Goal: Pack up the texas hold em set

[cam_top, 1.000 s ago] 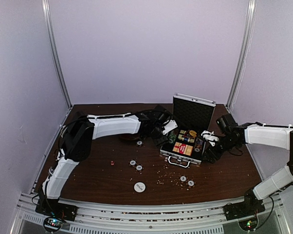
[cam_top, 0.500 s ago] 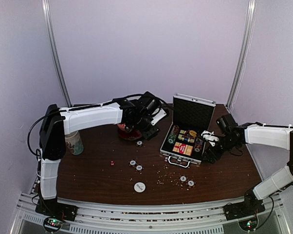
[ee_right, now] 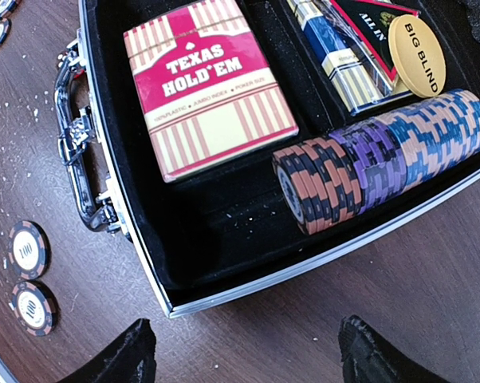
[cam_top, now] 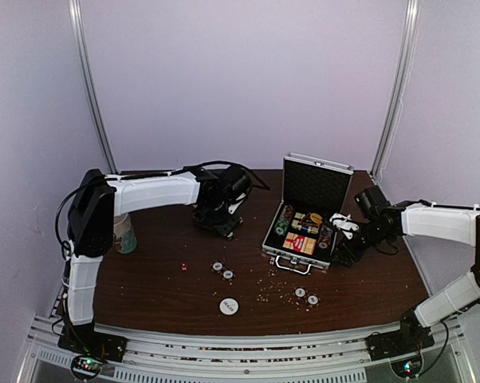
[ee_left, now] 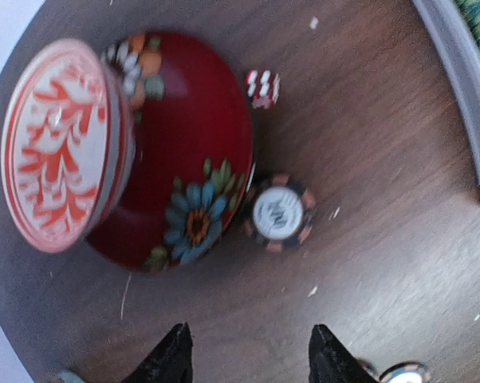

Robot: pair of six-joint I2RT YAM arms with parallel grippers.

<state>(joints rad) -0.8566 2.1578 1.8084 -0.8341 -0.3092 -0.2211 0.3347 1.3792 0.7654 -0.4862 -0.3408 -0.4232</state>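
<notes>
One poker chip [ee_left: 278, 213] lies flat on the desk [ee_left: 383, 263], touching the rim of the red flowered saucer [ee_left: 192, 144], straight ahead of the left pincer [ee_left: 248, 363], whose tips stand apart with nothing between them. Being round, it has no long axis to line up with. The right pincer [ee_right: 248, 351], also spread and empty, hovers by the open briefcase [ee_right: 304, 267], so the left arm is nearer.

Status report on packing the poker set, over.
Both grippers open, empty: left gripper near a striped poker chip, right gripper at the open silver aluminium briefcase. More chips, white disc loose. Red flowered dish crowds that chip.
</notes>
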